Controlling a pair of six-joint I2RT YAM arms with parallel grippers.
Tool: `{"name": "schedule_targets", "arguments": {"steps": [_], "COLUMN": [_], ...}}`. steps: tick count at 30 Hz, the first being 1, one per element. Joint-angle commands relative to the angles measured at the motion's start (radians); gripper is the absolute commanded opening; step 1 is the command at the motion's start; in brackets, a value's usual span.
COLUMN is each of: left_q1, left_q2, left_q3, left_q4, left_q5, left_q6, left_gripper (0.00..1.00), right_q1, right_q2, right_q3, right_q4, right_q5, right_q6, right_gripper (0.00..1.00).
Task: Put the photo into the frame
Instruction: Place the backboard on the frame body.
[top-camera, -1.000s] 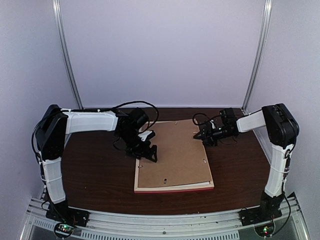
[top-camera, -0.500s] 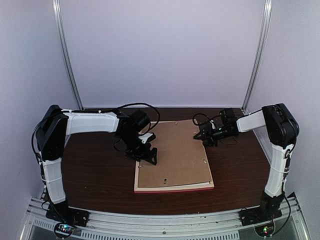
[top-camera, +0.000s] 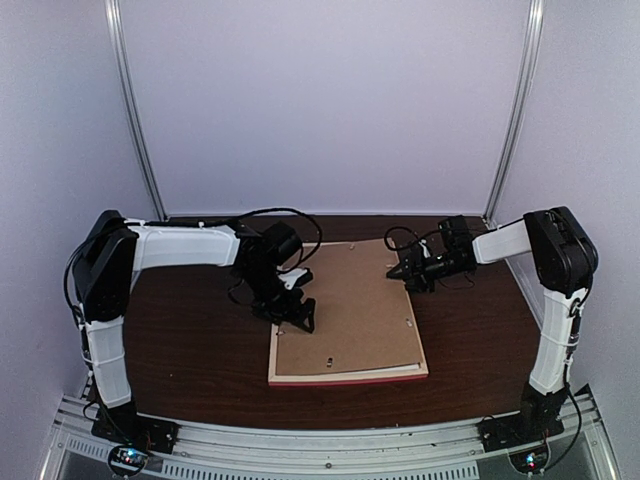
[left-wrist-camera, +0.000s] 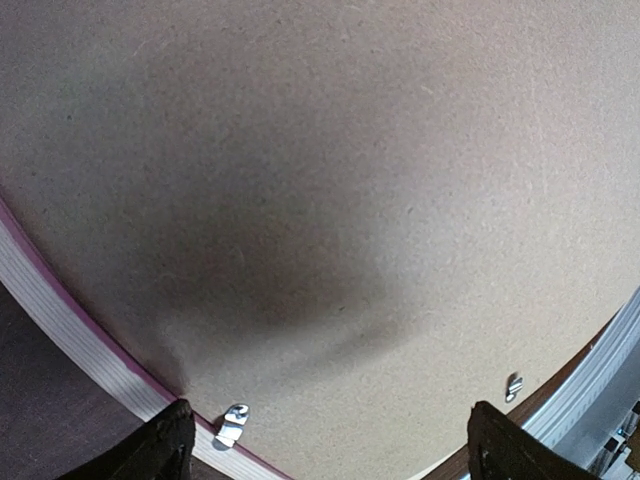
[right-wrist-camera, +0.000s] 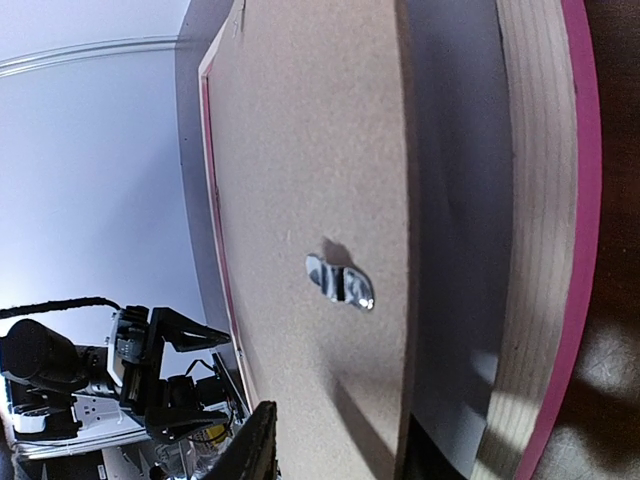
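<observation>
The left gripper (top-camera: 297, 318) hangs low over the near left part of the plain brown backing board (top-camera: 350, 300), its fingers (left-wrist-camera: 165, 448) spread wide and holding nothing. The large pink-railed rectangular frame (top-camera: 350, 379) lies face down mid-table, pale wood upward, with small metal clips (left-wrist-camera: 232, 424) along its rim and dark brown table (top-camera: 190, 345) showing on every side. The right gripper (top-camera: 402, 272) is at the far right edge, the board's edge between its half-closed fingers (right-wrist-camera: 255, 445); whether they pinch it cannot be told.

Frame (top-camera: 348, 377): pink is shown on the outer edge, pale layered wood on the back.
Backing board (top-camera: 350, 300): plain speckled brown is seen.
Clips (right-wrist-camera: 340, 281): shiny silver.
Table (top-camera: 190, 350): dark brown woodgrain is shown.
Arms (top-camera: 180, 243): white links, black joints.
</observation>
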Motion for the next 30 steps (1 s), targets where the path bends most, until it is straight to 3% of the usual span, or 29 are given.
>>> {"name": "schedule_targets", "arguments": {"steps": [1,30], "left_q1": [-0.013,-0.045], "left_q2": [0.019,0.004], "left_q3": [-0.01,-0.024], "left_q4": [-0.017,-0.053], "left_q5": [0.003,0.06], "left_q6": [0.016,-0.026], "left_gripper": [0.95,0.95], "right_q1": [0.011,0.013], "right_q2": [-0.018,-0.045], "right_q3": [0.029,0.005], "right_q4": [0.004,-0.001], "right_q5": [-0.002,0.006], "right_q6": [-0.009,-0.018], "right_gripper": [0.37,0.37]}}
